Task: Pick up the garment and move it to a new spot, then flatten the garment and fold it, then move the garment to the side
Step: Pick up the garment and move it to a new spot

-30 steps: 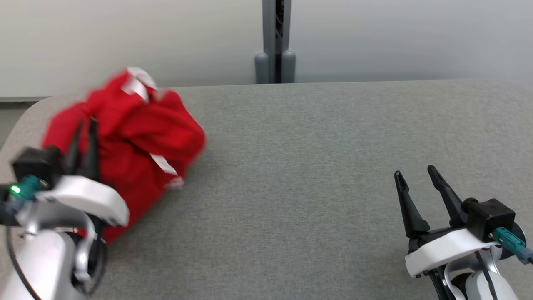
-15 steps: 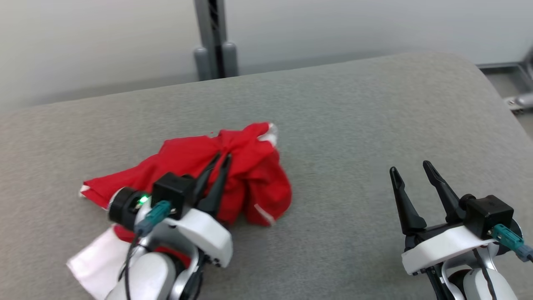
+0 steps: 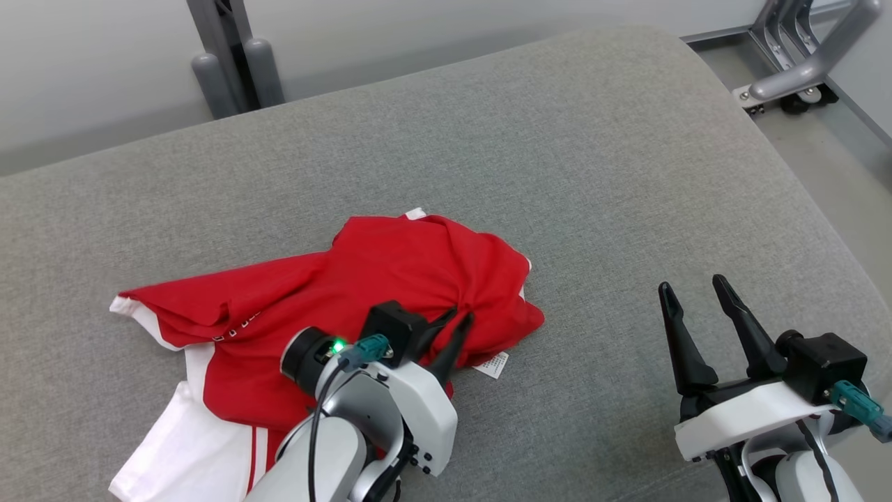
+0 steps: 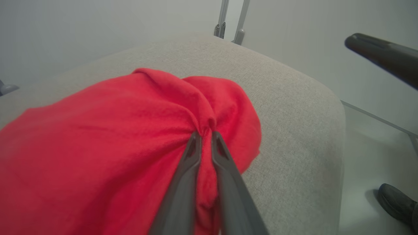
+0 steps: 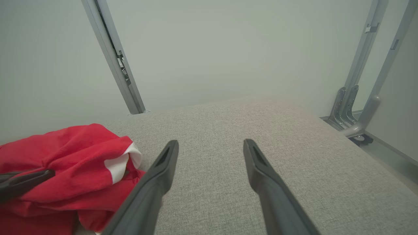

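We centre the crumpled red-and-white shirt [image 3: 390,272], pinched in left gripper [image 3: 460,317] jaws, on the grey fabric bench [image 3: 592,174]; right gripper [image 3: 692,284] jaws gape empty.

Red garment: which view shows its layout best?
Head view: nearly the whole red garment lies spread on the grey padded surface, white panel and label visible. Left wrist view shows the bunched fold pinched by the left tool; right wrist view catches one crumpled edge.
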